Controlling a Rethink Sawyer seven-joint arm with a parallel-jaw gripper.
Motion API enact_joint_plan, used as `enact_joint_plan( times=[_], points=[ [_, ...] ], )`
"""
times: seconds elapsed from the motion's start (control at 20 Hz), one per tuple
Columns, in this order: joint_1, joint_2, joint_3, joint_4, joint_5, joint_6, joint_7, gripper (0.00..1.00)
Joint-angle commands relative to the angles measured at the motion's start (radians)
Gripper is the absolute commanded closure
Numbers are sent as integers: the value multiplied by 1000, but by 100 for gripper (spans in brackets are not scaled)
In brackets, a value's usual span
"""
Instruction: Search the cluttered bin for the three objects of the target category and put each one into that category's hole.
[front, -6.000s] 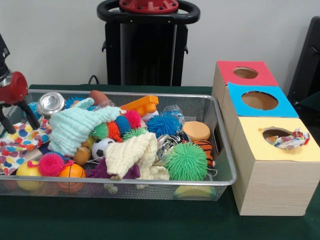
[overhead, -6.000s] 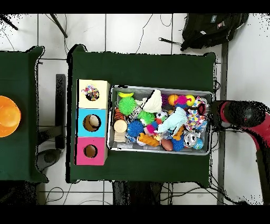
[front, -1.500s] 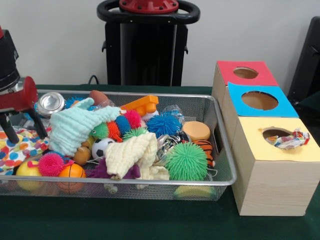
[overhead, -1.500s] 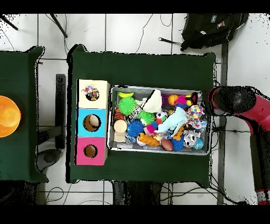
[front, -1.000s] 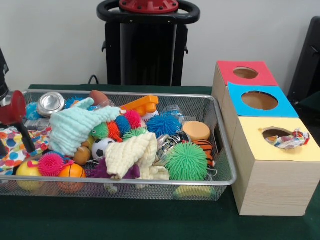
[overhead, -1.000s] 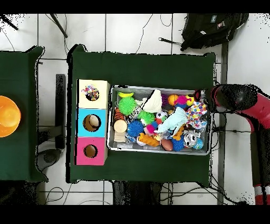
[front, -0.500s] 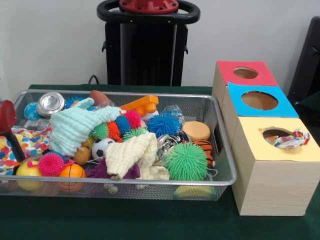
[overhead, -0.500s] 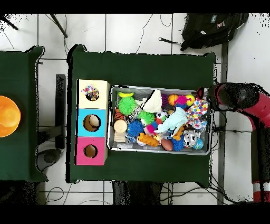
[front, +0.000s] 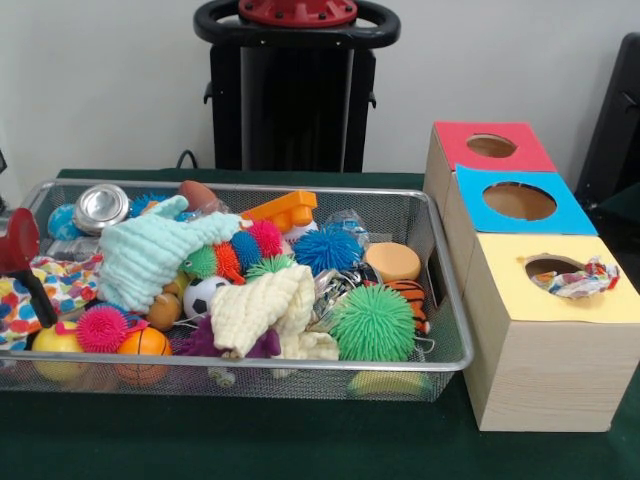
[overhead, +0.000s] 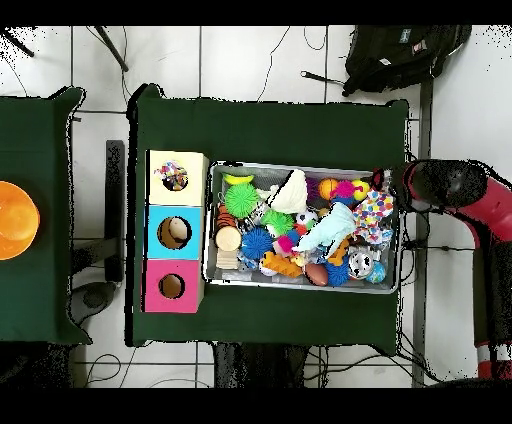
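Note:
The wire mesh bin (front: 250, 365) is full of toys; it also shows in the overhead view (overhead: 300, 166). One polka-dot cloth (front: 62, 285) lies at the bin's left end, seen from above at its right end (overhead: 375, 212). My gripper (front: 38, 300) hangs at the picture's left edge, low against this cloth; the overhead view shows my gripper (overhead: 393, 190) at the bin's end wall. Its grip is hidden. Another polka-dot cloth (front: 578, 278) hangs half out of the yellow box's hole (front: 548, 266). It also shows from above (overhead: 174, 176). A third one is not visible.
A mint-green cloth (front: 150, 255) and a cream cloth (front: 265, 310) lie over spiky balls in the bin's middle. A silver can (front: 100, 207) sits in the far left corner. The blue-topped box (front: 518, 202) and red-topped box (front: 490, 146) stand behind the yellow one.
My gripper has come down from above the bin's left end to the polka-dot cloth. It swung out toward the end wall and has just edged back inward. The cloth has spread toward the bin's front.

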Motion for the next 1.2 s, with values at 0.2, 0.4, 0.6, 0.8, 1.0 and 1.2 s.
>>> enact_joint_plan(
  times=[0.2, 0.4, 0.6, 0.8, 1.0, 1.2],
  points=[
    [-15, 70, -48, 38, -69, -57, -124, 0],
    [-9, 99, -50, 2, -69, -27, -143, 0],
    [-8, 136, -43, -38, -69, -17, -165, 0],
    [-28, 160, -19, -41, -42, -16, -189, 100],
    [-32, 156, -11, -32, -29, -9, -189, 100],
    [-28, 139, -17, -16, -20, 7, -177, 100]
  ],
)
